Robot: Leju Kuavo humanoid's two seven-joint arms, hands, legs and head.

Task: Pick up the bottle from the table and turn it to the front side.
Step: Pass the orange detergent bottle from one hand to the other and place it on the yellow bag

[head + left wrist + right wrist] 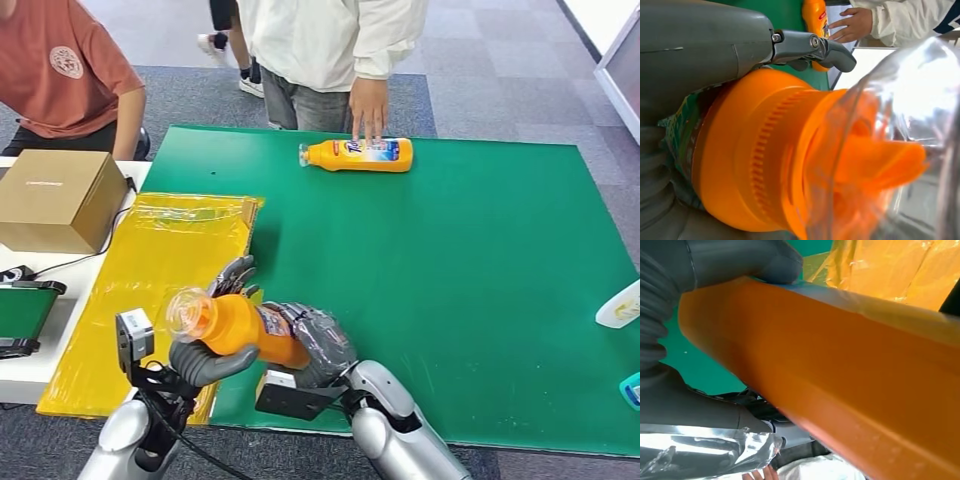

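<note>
An orange bottle (241, 328) with a clear cap (185, 312) is lifted over the front left of the green mat (468, 300), lying roughly level with the cap toward the left. My left hand (207, 362) grips it near the neck, thumb underneath and fingers (234, 275) behind. My right hand (321, 345) wraps its base. The left wrist view looks along the orange neck (753, 160) into the clear cap (896, 125). In the right wrist view, the bottle's body (836, 375) lies under my thumb (753, 260).
A second orange bottle (362, 154) lies at the mat's far edge under a person's hand (368, 108). A yellow plastic bag (151, 280) and cardboard box (60, 200) lie left. Another person (68, 60) sits far left. A white object (620, 305) pokes in at right.
</note>
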